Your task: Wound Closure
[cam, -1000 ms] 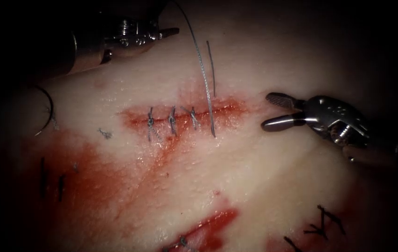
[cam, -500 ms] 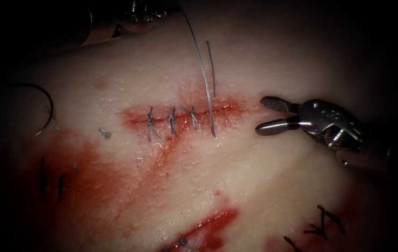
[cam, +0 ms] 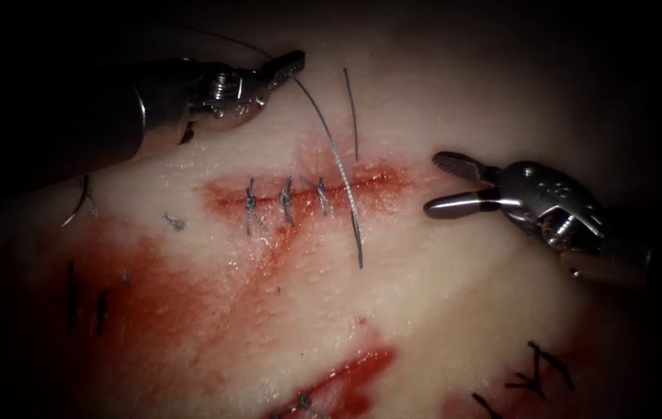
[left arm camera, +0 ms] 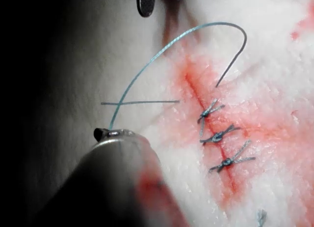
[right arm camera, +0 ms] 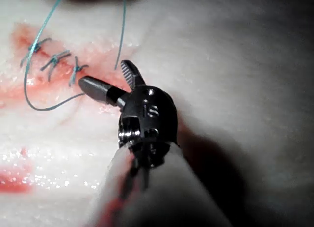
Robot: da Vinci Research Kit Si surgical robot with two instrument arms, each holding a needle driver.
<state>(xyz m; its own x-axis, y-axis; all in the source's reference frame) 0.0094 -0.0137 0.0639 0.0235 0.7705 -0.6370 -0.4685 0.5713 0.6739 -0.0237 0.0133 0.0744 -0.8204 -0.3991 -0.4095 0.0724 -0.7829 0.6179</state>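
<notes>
At the tip of the left tool (cam: 288, 64), jaws together and clamped on the thread (cam: 331, 147); no needle held. From that grip, thread running down over the cut (cam: 377, 180) to a bend below it, then back into the tissue (cam: 439, 295) beside the cut. In the left wrist view, same thread (left arm camera: 162, 45) arching from the left tool (left arm camera: 100, 133) and seeming to enter the tissue just beside the cut. Just beside the cut's right end, right tool (cam: 433, 185) with jaws apart, holding nothing and touching nothing; likewise parted in its own view (right arm camera: 104, 73). Well off to the left of the cut, needle (cam: 82, 198) lying free on the tissue, partly behind the left tool, not driven in. Judged as a fourth stitch passed but not yet tied. For a knot, need of a hold on the short strand (cam: 351, 116) standing above the cut, near the parted jaws, and gentle tension so that the strand is not dragged through. By count: two tools, one needle, three tied stitches (cam: 286, 200) left of the loose thread, two loose strands. Farther out, red fluid (cam: 160, 302) and a second cut (cam: 346, 372).
</notes>
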